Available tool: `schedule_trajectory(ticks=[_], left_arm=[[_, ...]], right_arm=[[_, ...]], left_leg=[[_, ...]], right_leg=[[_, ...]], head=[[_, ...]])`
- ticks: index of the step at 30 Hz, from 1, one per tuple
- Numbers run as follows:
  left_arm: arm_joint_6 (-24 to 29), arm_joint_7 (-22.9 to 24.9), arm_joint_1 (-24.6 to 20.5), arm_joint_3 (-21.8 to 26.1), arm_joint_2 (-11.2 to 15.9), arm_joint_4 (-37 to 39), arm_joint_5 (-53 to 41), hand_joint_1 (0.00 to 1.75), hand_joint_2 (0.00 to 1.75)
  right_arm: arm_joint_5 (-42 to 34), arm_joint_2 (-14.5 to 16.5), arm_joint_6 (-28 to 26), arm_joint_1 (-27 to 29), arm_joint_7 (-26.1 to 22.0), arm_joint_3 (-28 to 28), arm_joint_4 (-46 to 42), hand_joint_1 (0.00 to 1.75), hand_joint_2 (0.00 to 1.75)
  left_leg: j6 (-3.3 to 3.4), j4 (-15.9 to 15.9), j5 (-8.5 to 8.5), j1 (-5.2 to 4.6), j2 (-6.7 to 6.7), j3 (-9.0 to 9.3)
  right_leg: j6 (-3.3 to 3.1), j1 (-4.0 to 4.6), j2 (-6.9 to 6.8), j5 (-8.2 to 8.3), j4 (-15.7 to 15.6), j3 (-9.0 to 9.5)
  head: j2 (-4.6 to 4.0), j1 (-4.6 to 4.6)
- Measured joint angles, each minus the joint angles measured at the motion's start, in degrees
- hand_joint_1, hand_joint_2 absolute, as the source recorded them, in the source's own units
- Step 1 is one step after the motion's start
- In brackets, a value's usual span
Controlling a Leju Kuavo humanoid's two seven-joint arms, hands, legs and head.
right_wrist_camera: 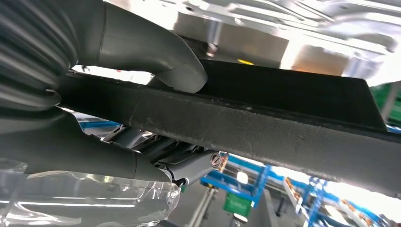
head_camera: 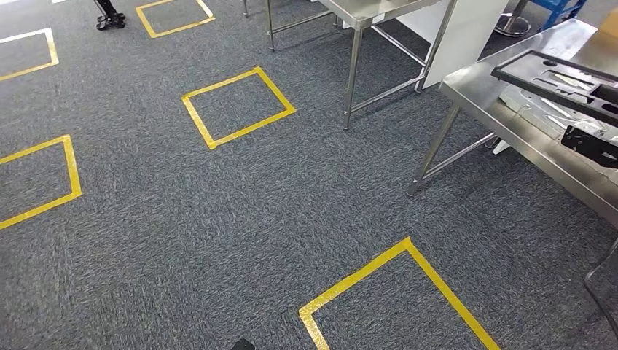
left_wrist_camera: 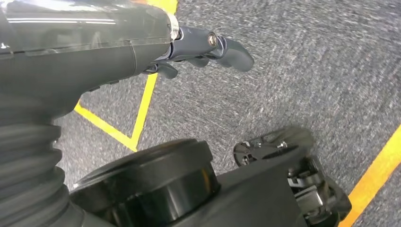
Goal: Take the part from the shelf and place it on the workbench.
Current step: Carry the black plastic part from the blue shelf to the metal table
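The part [right_wrist_camera: 265,118] is a flat black frame-like panel with cut-outs. My right hand [right_wrist_camera: 142,109] grips it by one edge, the grey thumb [right_wrist_camera: 161,61] pressed on one face and the dark fingers [right_wrist_camera: 189,165] on the other. In the head view the part [head_camera: 554,76] sits at the far right over the steel workbench [head_camera: 481,91]; whether it touches the top I cannot tell. A dark piece by the bench edge looks like my right hand [head_camera: 589,144]. My left hand [left_wrist_camera: 198,47] hangs over the carpet with nothing in it, its fingers loosely apart.
Grey carpet with yellow taped squares [head_camera: 237,108] spreads ahead and to the left. A second steel table [head_camera: 364,13] stands at the back, with a white panel [head_camera: 466,36] beside it. The workbench legs [head_camera: 433,149] reach the floor close by.
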Motion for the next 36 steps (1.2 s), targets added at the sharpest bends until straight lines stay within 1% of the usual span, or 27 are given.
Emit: schedule_trajectory(ticks=[1, 3, 5, 6, 8, 10, 11, 13, 14, 15, 16, 17, 19, 20, 21, 23, 24, 26, 27, 28, 30, 31, 32, 33, 34, 35, 36], left_arm=[[-0.2, 0.2, 0.1, 0.0, 0.0, 0.0, -0.1, 0.0, 1.75], [-0.5, 0.5, 0.1, 0.0, -0.1, 0.0, -0.2, 0.0, 1.75], [-0.7, 0.5, 0.0, 0.0, -0.2, 0.0, -0.3, 0.0, 1.75], [-0.8, 0.5, -0.1, 0.0, -0.2, 0.0, -0.3, 0.0, 1.75], [-0.9, 0.5, -0.2, -0.1, -0.3, 0.0, -0.4, 0.0, 1.75], [-1.1, 0.6, -0.4, -0.1, -0.4, 0.0, -0.8, 0.0, 1.75], [-1.2, 0.8, -0.4, -0.1, -0.4, 0.0, -1.0, 0.0, 1.75], [-1.4, 1.0, -0.6, -0.2, -0.4, 0.0, -1.4, 0.0, 1.75], [-1.4, 1.2, -0.8, -0.2, -0.4, 0.0, -1.4, 0.0, 1.75], [-1.5, 1.3, -0.9, -0.2, -0.4, 0.0, -1.4, 0.0, 1.75], [-1.5, 1.4, -1.0, -0.2, -0.5, 0.0, -1.5, 0.0, 1.75], [-1.5, 1.5, -1.0, -0.2, -0.5, 0.0, -1.5, 0.0, 1.75], [-1.5, 1.7, -0.8, -0.2, -0.4, 0.0, -1.4, 0.0, 1.75], [-1.4, 1.7, -0.6, -0.2, -0.4, 0.0, -1.4, 0.0, 1.75], [-1.4, 1.8, -0.6, -0.2, -0.4, 0.0, -1.4, 0.0, 1.75], [-1.2, 1.8, -0.6, -0.2, -0.4, 0.0, -1.2, 0.0, 1.75], [-1.1, 1.8, -0.6, -0.2, -0.5, 0.0, -1.2, 0.0, 1.75], [-1.0, 1.8, -0.7, -0.2, -0.7, 0.0, -1.1, 0.0, 1.75], [-1.0, 1.7, -0.6, -0.2, -0.7, 0.0, -1.1, 0.0, 1.75], [-0.9, 1.7, -0.5, -0.2, -0.8, 0.0, -1.1, 0.0, 1.75], [-0.8, 1.7, -0.3, -0.2, -0.8, 0.0, -1.1, 0.0, 1.75], [-0.8, 1.7, -0.3, -0.2, -0.8, 0.0, -1.2, 0.0, 1.75], [-0.8, 1.7, -0.3, -0.2, -0.8, 0.0, -1.2, 0.0, 1.75], [-0.8, 1.7, -0.3, -0.2, -0.8, 0.0, -1.2, 0.0, 1.75], [-0.8, 1.7, -0.3, -0.2, -0.8, 0.0, -1.3, 0.0, 1.75], [-0.8, 1.7, -0.4, -0.2, -0.8, 0.0, -1.3, 0.0, 1.75], [-0.8, 1.7, -0.4, -0.2, -0.8, 0.0, -1.3, 0.0, 1.75]], right_arm=[[0.0, 0.2, 0.1, -0.4, -0.3, 0.1, 0.3, 1.75, 1.75], [-0.2, 0.2, 0.1, -0.8, -1.0, 0.1, 0.8, 1.75, 1.75], [-0.7, -0.3, 0.0, -1.0, -1.6, 0.1, 1.0, 1.75, 1.75], [-0.9, -0.7, -0.1, -0.9, -1.9, 0.1, 1.0, 1.75, 1.75], [-1.2, -1.9, -0.1, -0.6, -2.3, 0.1, 1.1, 1.75, 1.75], [-1.4, -2.8, -0.1, -0.4, -2.3, 0.1, 1.1, 1.75, 1.75], [-1.4, -3.1, -0.1, -0.5, -2.2, 0.1, 1.0, 1.75, 1.75], [-1.4, -3.4, 0.1, -0.4, -2.1, 0.1, 1.0, 1.75, 1.75], [-1.3, -3.5, 0.3, -0.3, -2.0, 0.1, 0.9, 1.75, 1.75], [-1.3, -3.7, 0.5, -0.2, -2.0, 0.1, 0.8, 1.75, 1.75], [-1.2, -3.8, 0.7, -0.1, -1.9, 0.1, 0.7, 1.75, 1.75], [-1.2, -3.9, 0.8, -0.1, -1.7, 0.1, 0.5, 1.75, 1.75], [-0.9, -4.0, 1.0, -0.1, -1.3, 0.1, 0.3, 1.75, 1.75], [-0.7, -4.0, 1.1, -0.1, -1.1, 0.1, 0.2, 1.75, 1.75], [-0.5, -3.9, 1.3, -0.1, -0.9, 0.1, 0.2, 1.75, 1.75], [-0.1, -3.9, 1.5, -0.1, -0.7, 0.1, 0.2, 1.75, 1.75], [0.0, -3.9, 1.6, -0.1, -0.7, 0.1, 0.2, 1.75, 1.75], [0.1, -4.0, 1.6, -0.7, -0.7, 0.1, 0.3, 1.75, 1.75], [0.1, -3.9, 1.5, -0.9, -0.8, 0.1, 0.4, 1.75, 1.75], [0.1, -3.9, 1.5, -1.2, -1.0, 0.1, 0.4, 1.75, 1.75], [0.0, -3.7, 1.5, -1.2, -1.4, 0.1, 0.5, 1.75, 1.75], [-0.1, -3.7, 1.6, -1.1, -1.6, 0.1, 0.6, 1.75, 1.75], [-0.3, -3.8, 1.6, -1.0, -1.7, 0.1, 0.6, 1.75, 1.75], [-0.5, -3.8, 1.7, -1.1, -1.9, 0.1, 0.7, 1.75, 1.75], [-0.8, -3.9, 1.7, -1.1, -2.1, 0.1, 0.7, 1.75, 1.75], [-0.9, -3.9, 1.7, -1.2, -2.2, 0.1, 0.7, 1.75, 1.75], [-1.1, -4.0, 1.7, -1.2, -2.3, 0.1, 0.7, 1.75, 1.75]], left_leg=[[-0.17, 0.4, -0.36, 0.13, 1.11, 0.0], [-0.84, 1.7, -1.52, 0.31, 3.12, -0.02], [-1.54, 2.6, -2.4, 0.11, 4.1, 0.0], [-1.84, 2.8, -2.68, -0.04, 4.51, 0.04], [-2.4, 3.1, -3.17, 0.04, 5.17, 0.16], [-2.93, 5.3, -4.91, 0.32, 3.87, -0.67], [-3.12, 8.2, -6.56, 0.47, 2.7, -1.9], [-3.19, 16.4, -10.21, 0.61, 1.08, -5.65], [-3.13, 19.5, -11.05, 0.61, 0.78, -7.18], [-2.97, 20.7, -10.83, 0.59, 0.61, -7.89], [-2.72, 19.8, -9.6, 0.57, 0.47, -7.59], [-2.31, 16.5, -7.44, 0.5, 0.04, -6.24], [-1.27, 8.4, -3.74, 0.41, -2.45, -2.79], [-0.88, 5.5, -2.77, 0.39, -3.61, -1.47], [-0.64, 4.1, -2.61, 0.32, -4.36, -0.87], [-0.48, 3.3, -2.45, 0.21, -3.67, -0.48], [-0.4, 2.6, -2.03, 0.24, -3.04, -0.27], [-0.11, 1.1, -1.05, 0.47, -1.73, 0.21], [-0.03, 0.6, -0.76, 0.49, -1.09, 0.33], [0.09, 0.5, -0.7, 0.47, -0.43, 0.34], [0.04, 0.6, -0.78, 0.47, 0.95, 0.28], [-0.04, 0.7, -0.9, 0.51, 1.63, 0.24], [-0.2, 0.9, -1.09, 0.59, 2.26, 0.19], [-0.42, 1.3, -1.39, 0.73, 2.9, 0.17], [-0.76, 1.9, -1.82, 0.82, 3.48, 0.15], [-1.17, 2.5, -2.29, 0.8, 3.95, 0.1], [-1.58, 2.9, -2.7, 0.73, 4.32, 0.06]], right_leg=[[0.37, -0.12, -0.97, 0.23, 1.0, -0.25], [1.04, -0.14, -3.52, 3.23, -3.9, 2.63], [0.53, 0.28, -4.84, 4.37, -8.4, 4.98], [0.05, 0.55, -4.67, 4.1, -8.7, 5.01], [-0.76, 0.46, -3.39, 4.16, -8.7, 4.86], [-1.46, 0.26, -2.3, 4.29, -8.7, 4.86], [-1.79, 0.18, -1.73, 4.34, -8.7, 4.86], [-2.22, 0.33, -0.37, 4.38, -8.7, 4.76], [-2.3, 0.43, 0.39, 4.39, -8.7, 4.73], [-2.33, 0.54, 1.17, 4.41, -8.7, 4.72], [-2.33, 0.61, 1.92, 4.42, -8.6, 4.73], [-2.29, 0.66, 2.71, 4.44, -8.6, 4.73], [-2.03, 0.6, 4.21, 4.6, -8.6, 4.66], [-1.74, 0.45, 4.91, 4.74, -8.6, 4.53], [-1.38, 0.2, 5.57, 4.92, -8.7, 4.37], [-0.43, -0.17, 6.89, 5.47, -9.2, 4.09], [-0.1, -0.23, 6.76, 5.62, -9.4, 3.98], [0.3, 0.03, 3.86, 4.54, -8.2, 3.14], [0.4, 0.04, 1.61, 2.98, -5.7, 2.01], [0.63, 0.06, -0.03, 1.07, -2.1, 0.43], [1.17, -0.15, -1.24, -1.92, 5.0, -2.62], [1.42, -0.3, -1.32, -2.12, 6.4, -3.13], [1.69, -0.43, -1.45, -1.22, 5.5, -2.43], [1.97, -0.56, -1.78, 0.44, 2.5, -0.67], [2.27, -0.65, -2.59, 2.08, -1.7, 1.7], [2.27, -0.55, -3.4, 3.3, -5.3, 3.74], [1.89, -0.42, -3.82, 3.84, -7.6, 5.02]], head=[[0.0, -0.01], [0.0, 0.01], [0.0, 0.0], [0.0, 0.0], [0.0, 0.0], [0.0, 0.01], [0.0, 0.0], [0.0, 0.0], [0.0, 0.0], [0.0, 0.01], [0.0, 0.02], [0.0, 0.01], [0.0, 0.01], [0.0, 0.0], [0.0, 0.02], [0.0, 0.03], [0.0, 0.05], [0.0, 0.03], [0.0, 0.02], [0.0, 0.02], [0.0, 0.02], [0.0, 0.03], [0.0, 0.03], [0.0, 0.03], [0.0, 0.03], [0.0, 0.03], [0.0, 0.03]])
